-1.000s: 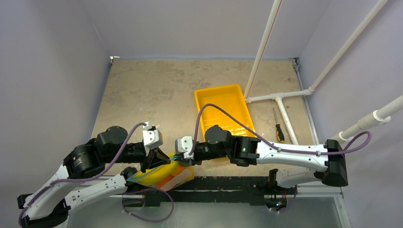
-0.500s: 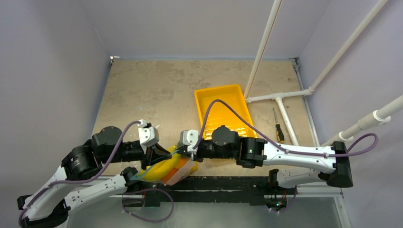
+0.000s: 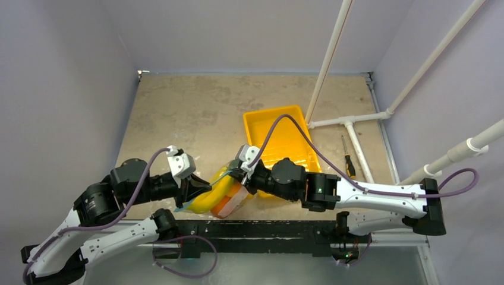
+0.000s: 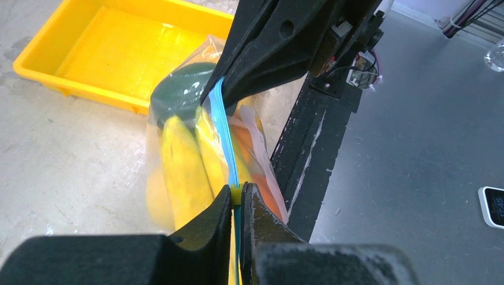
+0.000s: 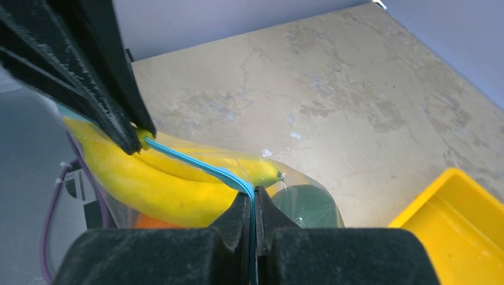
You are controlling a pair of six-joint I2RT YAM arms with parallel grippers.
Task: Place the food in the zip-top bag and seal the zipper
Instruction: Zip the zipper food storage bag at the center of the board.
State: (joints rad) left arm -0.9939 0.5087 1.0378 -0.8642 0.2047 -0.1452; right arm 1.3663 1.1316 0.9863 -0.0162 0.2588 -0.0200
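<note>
Left gripper is pinched on the yellow slider of the zipper, right gripper pinched on the far end. The strip runs taut between them, near-left to far-right. The bag hangs below with the fruit inside, at the table front edge. Both arms are raised, wrists facing each other. A sealing slide would follow that line. Tray lies beyond.

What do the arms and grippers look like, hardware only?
Both arms match: white link shells on the left arm and right arm, with round black joint housings between them. A purple cable loops along each arm. White blocks sit at the wrists. The left gripper and right gripper have matte black, wedge-shaped fingers.
</note>
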